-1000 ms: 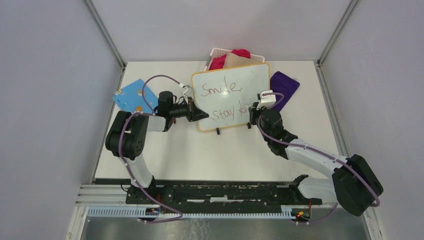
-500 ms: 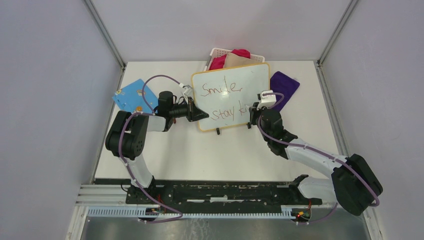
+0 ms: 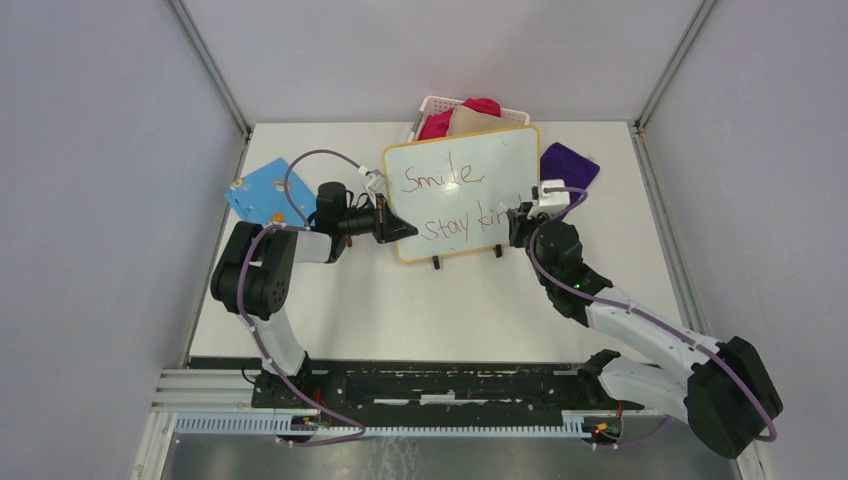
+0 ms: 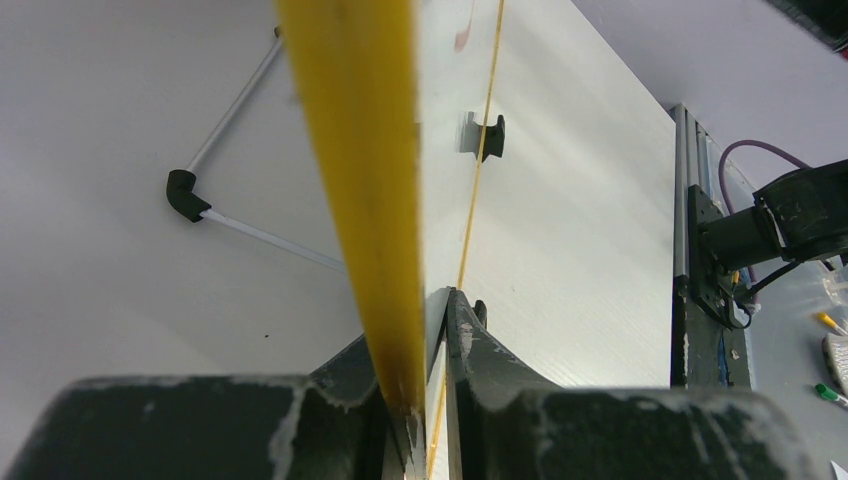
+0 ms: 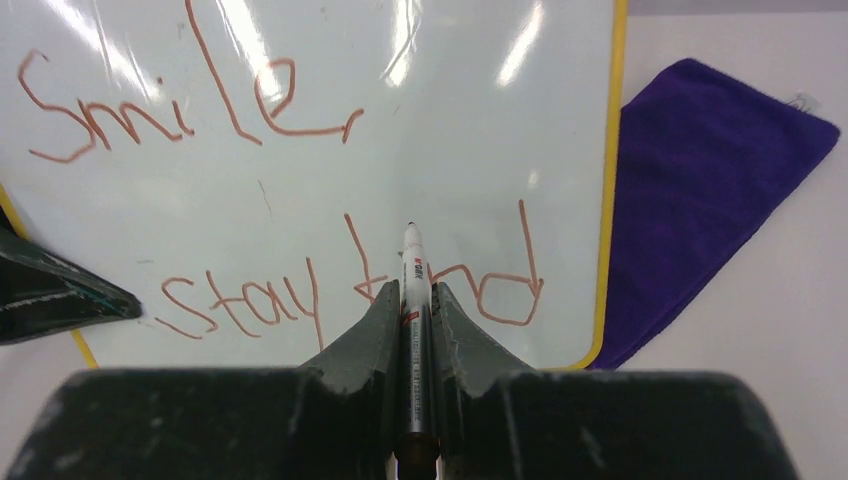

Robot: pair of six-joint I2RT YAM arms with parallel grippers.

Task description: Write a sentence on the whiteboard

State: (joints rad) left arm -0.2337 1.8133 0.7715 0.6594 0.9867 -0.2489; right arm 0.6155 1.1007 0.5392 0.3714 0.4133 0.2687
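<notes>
Whiteboard [image 3: 500,160] with a yellow-orange rim sits on the table [image 3: 400,310], two small black feet showing at its near edge. On the whiteboard, the sentence [image 3: 432,180] runs in thin red handwriting over two lines, "Smile," above "stay kind". The left arm [image 3: 262,270] reaches in from the whiteboard's left, and its jaws pinch the yellow rim of that left edge, one finger on each face. The right arm [image 3: 600,300] comes in at the whiteboard's near right corner, its jaws pressed on a red marker [image 5: 413,300] whose tip points at the lower line, between the k and the n; whether the tip touches the surface I cannot tell. A purple cloth [image 3: 568,165] lies just beside the whiteboard's right edge, a white basket [image 3: 432,103] holding red and tan fabric stands right behind it, and a blue board [image 3: 262,190] lies apart to its left
</notes>
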